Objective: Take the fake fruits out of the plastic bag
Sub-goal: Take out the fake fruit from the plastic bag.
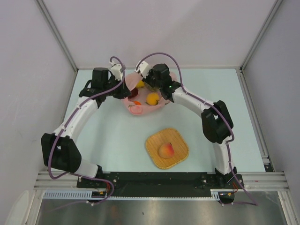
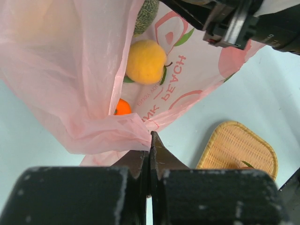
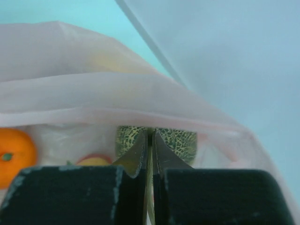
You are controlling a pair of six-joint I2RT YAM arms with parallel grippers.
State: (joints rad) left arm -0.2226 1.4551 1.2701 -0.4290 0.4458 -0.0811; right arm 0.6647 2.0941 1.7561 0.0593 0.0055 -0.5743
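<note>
Left wrist view shows us the left gripper (image 2: pixel 151 136) pinching a gathered edge of the bag (image 2: pixel 70 70); inside it we see a yellow fruit (image 2: pixel 146 61), an orange (image 2: pixel 123 107) and the melon (image 2: pixel 146 14). The right gripper (image 3: pixel 151 133) has its fingers pressed together at the bag's rim; we cannot tell if film is caught. A peach (image 1: pixel 167 150) lies in the basket, apart from the bag

The closed gripper (image 3: pixel 150 136) pinches the edge of the pink bag (image 3: pixel 93 93), a green melon (image 3: pixel 177 138) just behind its tips at 12 o'clock, an orange (image 3: pixel 14 154) at 9 o'clock.
</note>
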